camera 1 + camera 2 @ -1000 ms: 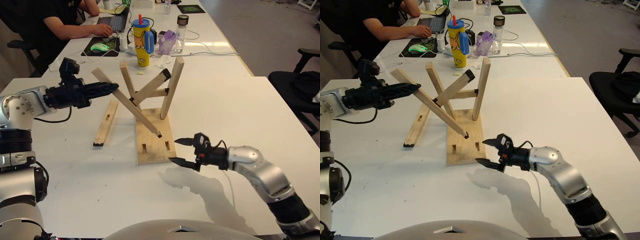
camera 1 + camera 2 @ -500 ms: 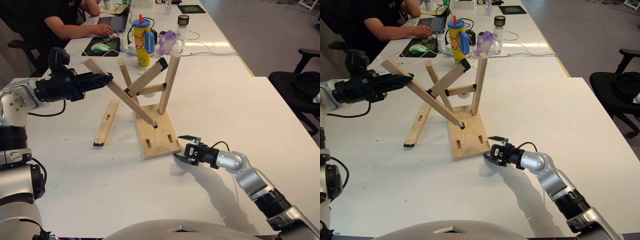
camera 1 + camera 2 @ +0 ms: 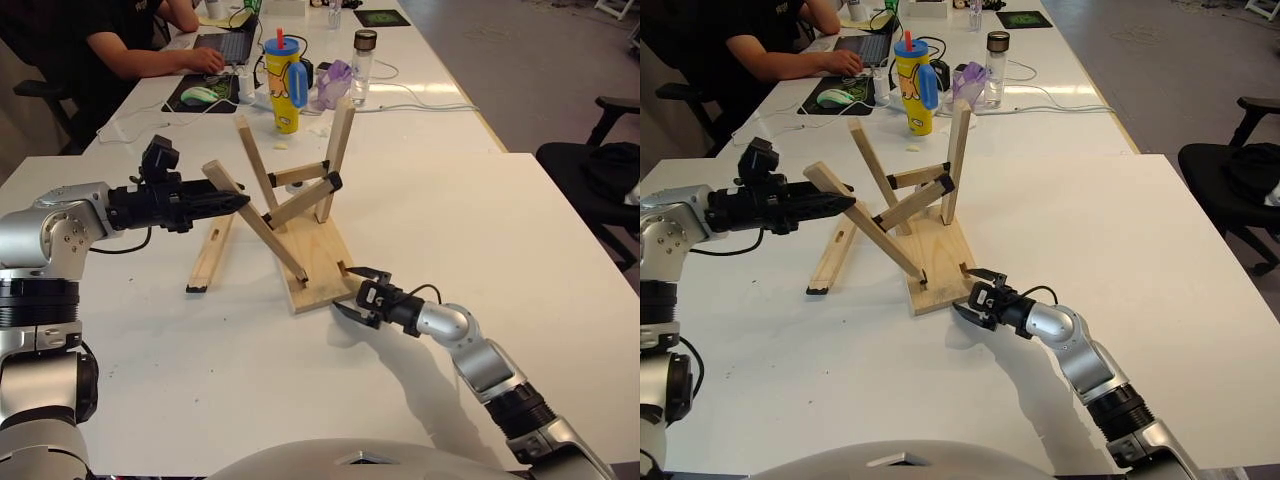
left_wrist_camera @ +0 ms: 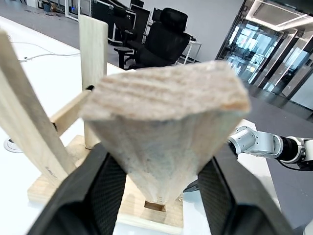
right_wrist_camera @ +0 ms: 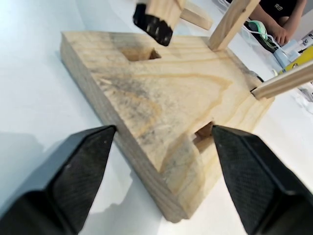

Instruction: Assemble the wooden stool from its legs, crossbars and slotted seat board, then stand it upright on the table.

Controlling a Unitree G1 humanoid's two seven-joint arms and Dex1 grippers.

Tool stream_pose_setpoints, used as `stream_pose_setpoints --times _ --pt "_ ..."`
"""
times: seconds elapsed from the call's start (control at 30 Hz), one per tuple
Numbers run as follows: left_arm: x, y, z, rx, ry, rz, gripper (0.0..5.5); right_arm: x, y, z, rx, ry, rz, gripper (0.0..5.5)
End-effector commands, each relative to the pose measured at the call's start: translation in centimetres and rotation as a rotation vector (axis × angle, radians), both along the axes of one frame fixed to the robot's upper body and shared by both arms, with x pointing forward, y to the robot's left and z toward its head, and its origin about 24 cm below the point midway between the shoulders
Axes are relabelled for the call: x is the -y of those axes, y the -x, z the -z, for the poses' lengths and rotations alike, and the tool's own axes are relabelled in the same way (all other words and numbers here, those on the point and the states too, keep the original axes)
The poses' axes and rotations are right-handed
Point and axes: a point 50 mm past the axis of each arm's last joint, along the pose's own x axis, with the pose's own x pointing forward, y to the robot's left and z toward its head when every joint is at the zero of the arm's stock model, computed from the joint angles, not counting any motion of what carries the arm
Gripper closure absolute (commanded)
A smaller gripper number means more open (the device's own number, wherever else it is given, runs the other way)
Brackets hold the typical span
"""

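- Underneath both pincers, the white table.
- Down comes the leg-and-crossbar frame, tilted. The left pincer is pinching one leg's top end, its black-capped foot by a board slot.
- Flat lies the slotted seat board, its near corner inside the spread right pincer.
- Well beyond both, the yellow tumbler, straw inside.

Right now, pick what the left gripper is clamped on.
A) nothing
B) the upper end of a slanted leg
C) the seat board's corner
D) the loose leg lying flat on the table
B: the left gripper is shut on the top end of the slanted leg, whose lower end points down at the seat board.
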Motion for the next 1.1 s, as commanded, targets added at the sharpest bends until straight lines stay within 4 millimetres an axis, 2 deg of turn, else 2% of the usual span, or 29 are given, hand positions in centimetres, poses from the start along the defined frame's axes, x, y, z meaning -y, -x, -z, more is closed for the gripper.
stream_pose_setpoints --times 0.03,0.17,0.3,0.4,0.5,0.63,0.73,0.87,0.9,1.03,1.1 --pt "0.3 0.1 0.4 0.021 -0.068 0.019 3.47 -0.2 -0.1 0.6 -0.038 0.008 0.033 1.85" --pt "0.1 -0.2 1.0 0.037 -0.138 0.001 3.47 -0.4 0.4 1.2 -0.083 0.011 0.021 1.85" --pt "-0.1 -0.6 0.9 0.092 -0.237 -0.015 3.47 -0.4 0.8 1.8 -0.13 0.04 0.002 1.85" --pt "0.6 -0.2 0.8 0.131 -0.336 0.023 3.47 -0.2 1.1 2.6 -0.196 0.076 0.008 1.85" --pt "2.2 1.6 3.0 0.115 -0.425 0.111 3.47 -0.1 1.8 3.7 -0.322 0.082 0.041 1.85" --pt "4.1 4.2 6.9 0.018 -0.366 0.165 3.47 -1.3 2.1 3.7 -0.412 -0.017 0.086 1.85" --pt "4.2 4.0 7.8 0.02 -0.349 0.127 3.47 -1.9 1.9 3.6 -0.44 -0.06 0.108 1.85" --pt "4.3 2.8 7.7 0.033 -0.306 0.088 3.47 -2.5 1.6 3.8 -0.495 -0.115 0.138 1.85" --pt "4.4 2.5 7.8 0.035 -0.303 0.084 3.12 -2.6 1.6 3.9 -0.506 -0.116 0.137 1.85" --pt "4.1 1.7 8.3 0.024 -0.323 0.081 2.49 -3.0 1.2 4.3 -0.532 -0.107 0.128 1.85" --pt "3.3 1.7 8.4 0.007 -0.346 0.072 2.22 -3.1 1.0 4.3 -0.549 -0.117 0.13 1.85"
